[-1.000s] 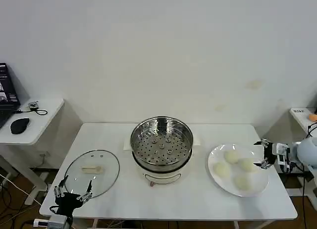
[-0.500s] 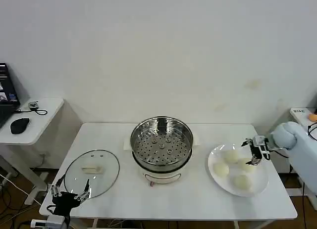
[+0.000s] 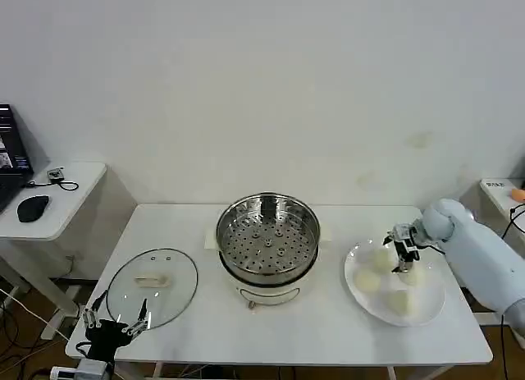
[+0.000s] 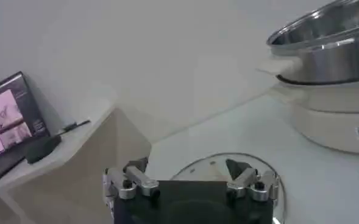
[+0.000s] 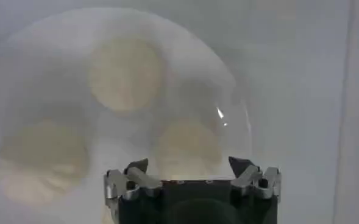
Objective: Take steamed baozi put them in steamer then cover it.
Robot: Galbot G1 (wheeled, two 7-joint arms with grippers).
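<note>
Round stainless-steel steamer point(image 3: 267, 238) with a perforated floor, open and holding nothing, on a white pot base at table centre. Clear glass cover point(image 3: 152, 286) lies flat to its left (cream handle up). Cream-white steamed baozi point(image 3: 367, 281) sit clustered well to its right.

Steamer point(image 3: 267, 239): middle of the table point(image 3: 328, 322), open, nothing on its holed floor.
Lid point(image 3: 152, 287): flat near the table's left edge.
Plate point(image 3: 426, 302): near the right edge, holding the buns point(image 3: 367, 281).
Right gripper point(image 3: 401, 250): fingers spread, over the plate's buns.
Left gripper point(image 3: 114, 322): fingers spread, at the front left corner, beside the lid.
</note>
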